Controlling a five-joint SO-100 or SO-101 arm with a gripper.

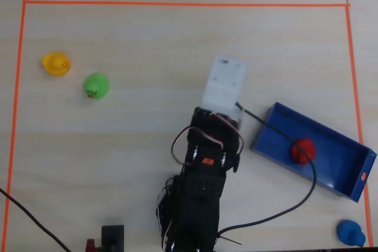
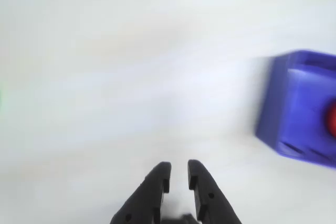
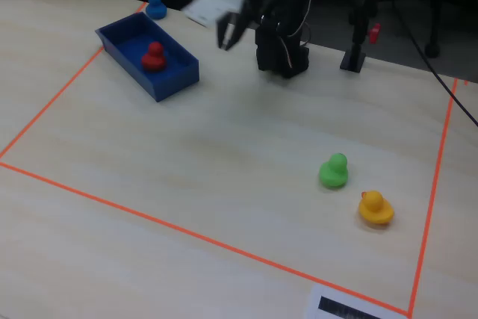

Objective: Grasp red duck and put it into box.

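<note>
The red duck sits upright inside the blue box, near its middle. In the wrist view the box is blurred at the right edge, and a sliver of the red duck shows inside. My gripper hangs over bare table to the left of the box in the wrist view. Its jaws stand a narrow gap apart with nothing between them. In the overhead view a white wrist part covers the gripper.
A blue duck sits outside the box near the taped corner. A green duck and a yellow duck stand together far across the table. Orange tape frames the area. A black cable crosses above the box.
</note>
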